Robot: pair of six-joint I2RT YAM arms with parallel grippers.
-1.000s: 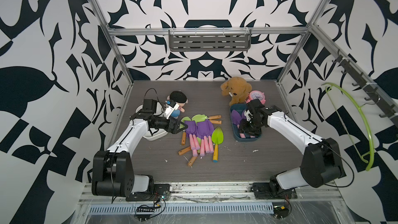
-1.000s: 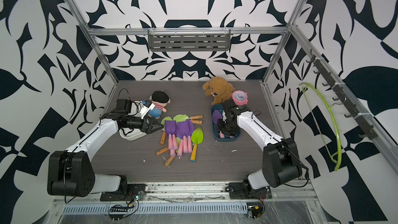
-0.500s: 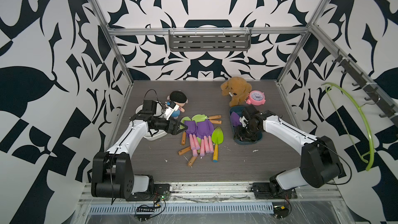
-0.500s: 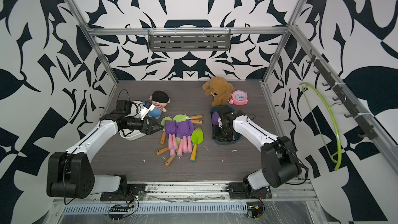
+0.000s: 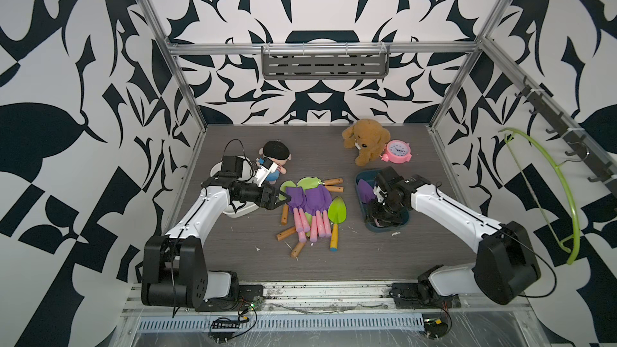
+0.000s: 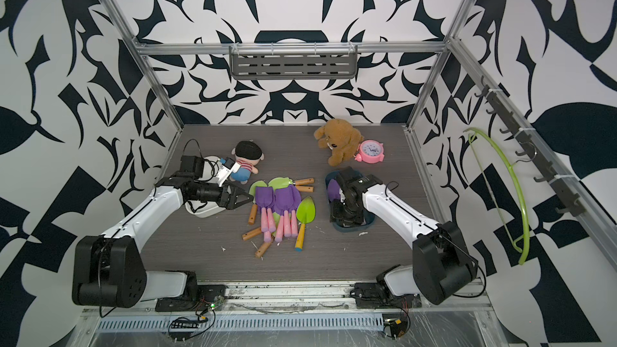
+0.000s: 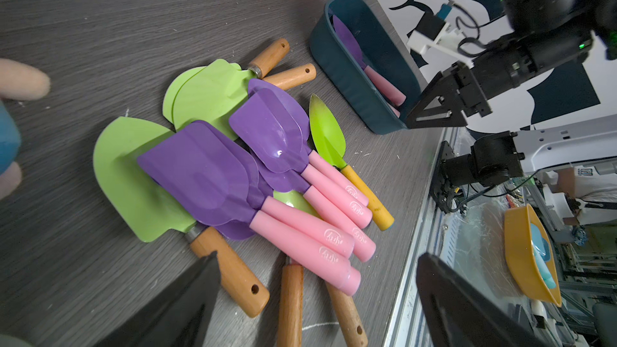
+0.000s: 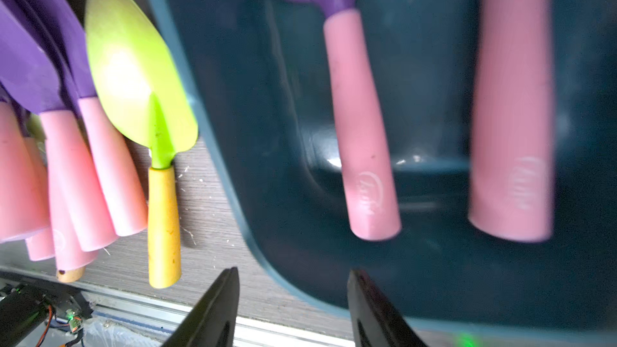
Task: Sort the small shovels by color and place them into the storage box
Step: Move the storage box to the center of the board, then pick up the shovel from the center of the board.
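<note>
The small shovels (image 5: 310, 208) lie in a heap mid-table: purple blades with pink handles over light green blades with wooden handles (image 7: 233, 272). One green shovel with a yellow handle (image 8: 140, 78) lies beside the storage box (image 5: 387, 229), a dark teal bin. Two purple shovels (image 8: 364, 161) lie inside it. My left gripper (image 5: 278, 199) is open at the heap's left edge, holding nothing. My right gripper (image 5: 377, 216) hangs over the box's near end, open and empty, with the box's rim (image 8: 267, 262) showing between its jaws.
A brown teddy bear (image 5: 365, 140) and a pink alarm clock (image 5: 397, 151) sit behind the box. A doll (image 5: 275, 158) and a white dish (image 5: 238, 210) are by my left arm. A green hanger (image 5: 541, 188) hangs on the right wall.
My right gripper has moved a little nearer the front, and the box has slid frontward too. The left arm has not moved.
</note>
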